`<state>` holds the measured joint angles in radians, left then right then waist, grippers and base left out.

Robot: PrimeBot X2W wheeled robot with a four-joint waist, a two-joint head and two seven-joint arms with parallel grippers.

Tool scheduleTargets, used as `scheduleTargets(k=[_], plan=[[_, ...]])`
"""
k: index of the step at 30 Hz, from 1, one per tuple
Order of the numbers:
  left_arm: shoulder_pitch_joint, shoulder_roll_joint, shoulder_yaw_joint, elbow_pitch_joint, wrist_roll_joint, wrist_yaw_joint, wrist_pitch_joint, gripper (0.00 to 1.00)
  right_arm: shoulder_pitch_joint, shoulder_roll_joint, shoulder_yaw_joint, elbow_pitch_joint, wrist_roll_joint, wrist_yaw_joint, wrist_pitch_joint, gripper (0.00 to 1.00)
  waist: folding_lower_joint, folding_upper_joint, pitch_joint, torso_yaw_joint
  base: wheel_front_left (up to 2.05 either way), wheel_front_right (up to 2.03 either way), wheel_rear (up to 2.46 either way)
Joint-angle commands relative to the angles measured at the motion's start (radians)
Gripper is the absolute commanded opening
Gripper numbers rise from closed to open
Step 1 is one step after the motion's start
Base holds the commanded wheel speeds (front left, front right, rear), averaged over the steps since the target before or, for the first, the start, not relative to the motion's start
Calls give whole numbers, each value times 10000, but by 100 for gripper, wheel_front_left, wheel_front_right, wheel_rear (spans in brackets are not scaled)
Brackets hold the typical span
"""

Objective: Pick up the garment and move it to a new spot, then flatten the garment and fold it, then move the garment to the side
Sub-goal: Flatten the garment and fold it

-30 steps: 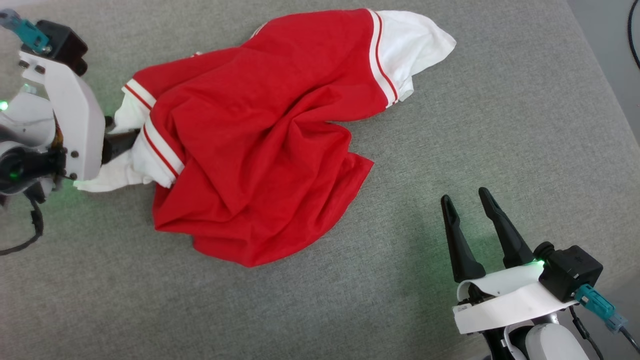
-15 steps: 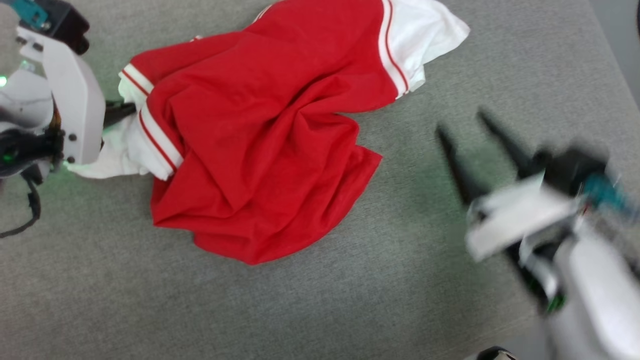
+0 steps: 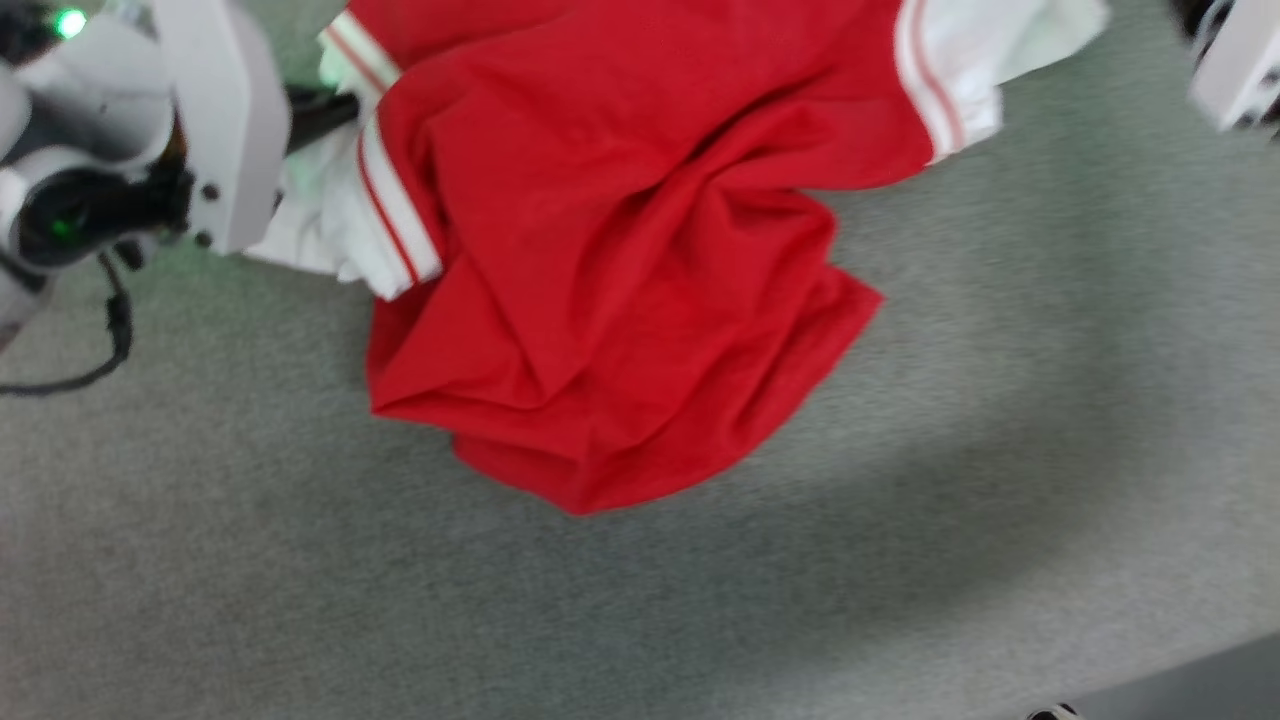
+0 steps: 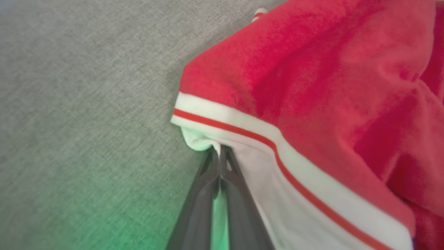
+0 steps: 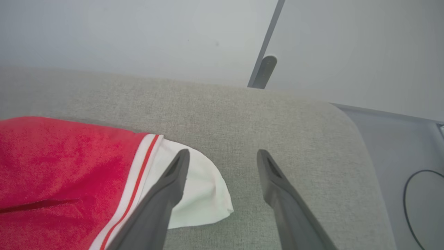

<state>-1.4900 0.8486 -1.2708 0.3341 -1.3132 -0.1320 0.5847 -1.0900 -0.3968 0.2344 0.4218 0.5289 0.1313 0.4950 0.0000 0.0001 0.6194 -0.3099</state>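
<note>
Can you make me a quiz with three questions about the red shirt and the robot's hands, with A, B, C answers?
1. Where does the left gripper pinch the garment?
A. its white sleeve
B. its red bottom hem
C. its neck hole

2. What colour is the padded surface under the garment?
A. blue
B. grey
C. brown

3. How is the right gripper?
A. shut on the sleeve
B. shut on a cable
C. open, holding nothing

Answers:
1 A: the left wrist view shows the closed fingertips biting white cloth.
2 B: grey fabric lies all around the garment.
3 C: its two fingers stand wide apart with no cloth between them.
</note>
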Motion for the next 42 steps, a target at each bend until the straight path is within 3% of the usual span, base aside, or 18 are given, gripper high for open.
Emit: scheduleTargets(k=[1, 10, 11, 19, 20, 22, 28, 32, 42], plan=[[27, -146, -170, -13, 102, 23, 72, 0, -255, -41, 171, 372, 29, -10, 197, 100, 0, -1, 659, 608, 0, 0, 0], [-429, -119, -244, -392, 307, 71, 223, 0, -1583, -380, 1656, 1879, 703, -10, 884, 100, 0, -1, 1240, 1064, 0, 0, 0], [-448, -44, -269, -481, 320, 73, 250, 0, -1785, -536, 2166, 2096, 782, -10, 1055, 100, 0, -1, 1311, 1118, 0, 0, 0], [-396, 87, -339, -725, 198, 91, 301, 0, -1847, -646, 3451, 2686, 1500, -2, 1354, 100, 0, -1, 1419, 1226, 0, 0, 0], [-380, 109, -342, -736, 186, 91, 297, 0, -1854, -654, 3587, 2723, 1656, 4, 1410, 60, 0, -1, 1418, 1221, 0, 0, 0], [-352, 122, -346, -752, 151, 93, 307, 0, -1884, -769, 3781, 2812, 1837, 2, 1424, 0, 0, -1, 1411, 1218, 0, 0, 0], [-308, -28, -325, -747, -29, 91, 85, 0, -2058, -1129, 4076, 2989, 2296, -12, 1166, 0, 0, -1, 1299, 1248, 0, 0, 0], [-324, -166, -281, -701, -196, 84, -342, 0, -2328, -1222, 3991, 3003, 2329, -15, 443, 0, 0, -1, 1154, 1340, 0, 0, 0], [-669, -583, -49, 78, -502, 23, -3154, 0, -2692, -1200, 3036, 3489, 2378, -10, -2280, 0, 0, -1, 118, 1794, 0, 0, 0]])
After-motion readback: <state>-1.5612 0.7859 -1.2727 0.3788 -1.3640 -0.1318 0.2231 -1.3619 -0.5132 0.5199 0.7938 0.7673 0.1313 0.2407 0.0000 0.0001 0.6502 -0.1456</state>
